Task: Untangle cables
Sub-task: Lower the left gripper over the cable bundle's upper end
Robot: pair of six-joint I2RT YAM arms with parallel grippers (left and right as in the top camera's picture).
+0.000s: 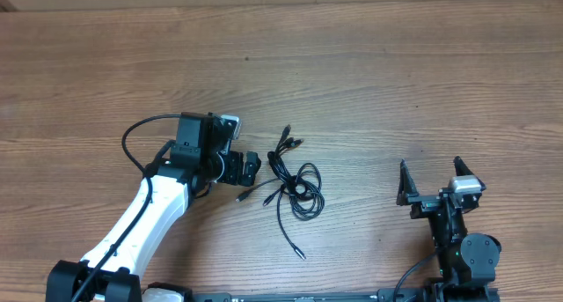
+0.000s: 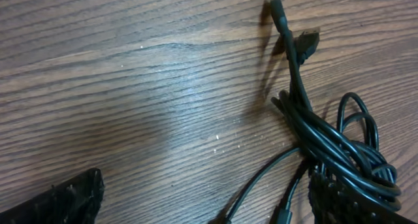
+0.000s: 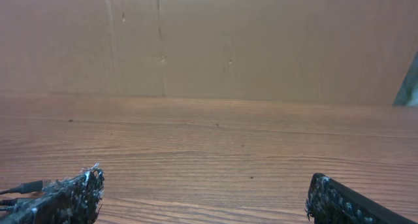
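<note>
The cables are thin black cords looped in a small bundle mid-table, with plug ends sticking out toward the top, left and bottom. My left gripper hangs just left of the bundle, open and holding nothing. In the left wrist view the cables run under the right fingertip, while the left fingertip is over bare wood. My right gripper stands open and empty well to the right of the bundle. Its fingers frame bare table.
The wooden table stretches around the bundle. A brown cardboard wall stands at the far edge in the right wrist view. Thick black robot cable loops beside the white left arm.
</note>
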